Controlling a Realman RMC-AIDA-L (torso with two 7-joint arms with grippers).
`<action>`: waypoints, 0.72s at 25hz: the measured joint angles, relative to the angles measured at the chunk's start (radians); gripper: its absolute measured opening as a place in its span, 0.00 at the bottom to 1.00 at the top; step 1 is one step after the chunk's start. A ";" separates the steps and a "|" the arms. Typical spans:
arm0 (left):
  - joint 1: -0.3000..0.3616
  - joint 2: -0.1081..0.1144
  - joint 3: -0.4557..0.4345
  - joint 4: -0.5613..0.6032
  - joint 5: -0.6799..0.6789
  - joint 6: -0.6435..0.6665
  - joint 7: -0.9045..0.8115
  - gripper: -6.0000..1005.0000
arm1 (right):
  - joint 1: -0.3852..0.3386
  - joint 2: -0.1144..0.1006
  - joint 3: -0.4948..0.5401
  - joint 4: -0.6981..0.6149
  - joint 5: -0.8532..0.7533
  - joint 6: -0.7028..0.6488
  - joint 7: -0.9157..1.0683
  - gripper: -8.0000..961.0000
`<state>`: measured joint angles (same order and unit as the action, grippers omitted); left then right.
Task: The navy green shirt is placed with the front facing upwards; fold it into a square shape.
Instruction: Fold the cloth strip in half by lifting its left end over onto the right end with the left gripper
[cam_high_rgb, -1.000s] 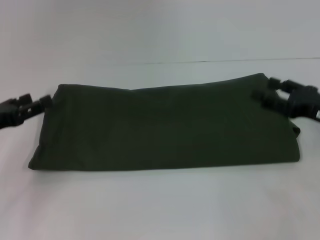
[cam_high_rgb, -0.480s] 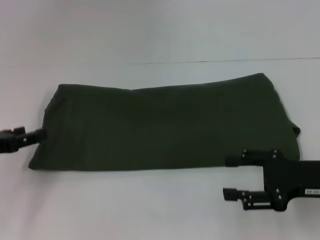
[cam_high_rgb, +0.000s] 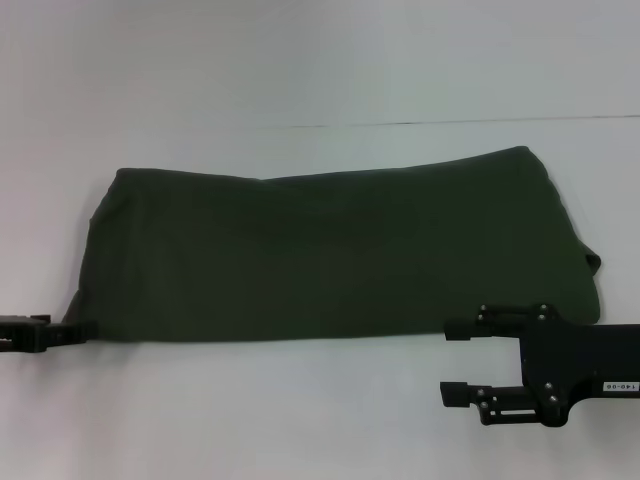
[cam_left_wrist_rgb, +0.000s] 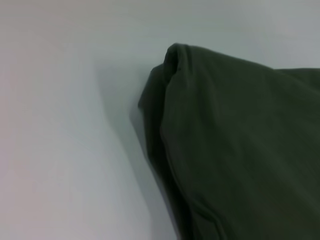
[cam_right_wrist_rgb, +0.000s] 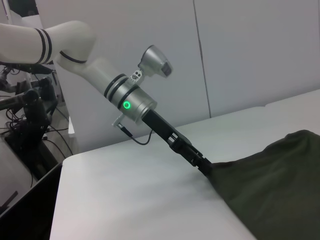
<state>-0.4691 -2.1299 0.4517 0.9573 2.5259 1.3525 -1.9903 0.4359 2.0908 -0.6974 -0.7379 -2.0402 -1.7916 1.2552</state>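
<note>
The navy green shirt (cam_high_rgb: 330, 250) lies on the white table, folded into a long horizontal band with its plain side up; no lettering shows. My left gripper (cam_high_rgb: 80, 328) is at the band's near left corner, touching the cloth. The right wrist view shows that left gripper (cam_right_wrist_rgb: 202, 162) meeting the shirt (cam_right_wrist_rgb: 280, 185) at its corner. The left wrist view looks closely at the layered corner of the shirt (cam_left_wrist_rgb: 240, 150). My right gripper (cam_high_rgb: 450, 360) stands open just in front of the near edge, toward the right end, with one finger at the hem and nothing between the fingers.
A seam (cam_high_rgb: 450, 122) crosses the white table (cam_high_rgb: 300, 420) behind the shirt. In the right wrist view the table's edge (cam_right_wrist_rgb: 55, 200) drops off toward cables and equipment (cam_right_wrist_rgb: 25, 115) beside a grey wall.
Both grippers left the shirt's far corners and came toward me. The left one moved down to the near left corner; the right one now sits by the near edge.
</note>
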 joint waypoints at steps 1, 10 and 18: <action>0.000 -0.002 0.004 -0.001 0.001 -0.003 -0.001 0.80 | 0.000 0.000 -0.001 0.000 0.000 0.001 0.001 0.80; -0.013 -0.007 0.011 -0.021 -0.001 -0.029 -0.004 0.71 | 0.003 0.000 -0.002 -0.001 0.000 0.019 0.031 0.80; -0.017 -0.009 0.045 -0.022 0.004 -0.031 0.006 0.60 | 0.003 -0.001 0.001 -0.001 0.000 0.022 0.048 0.80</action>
<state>-0.4866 -2.1391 0.4965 0.9349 2.5295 1.3211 -1.9842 0.4390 2.0899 -0.6962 -0.7394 -2.0398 -1.7699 1.3029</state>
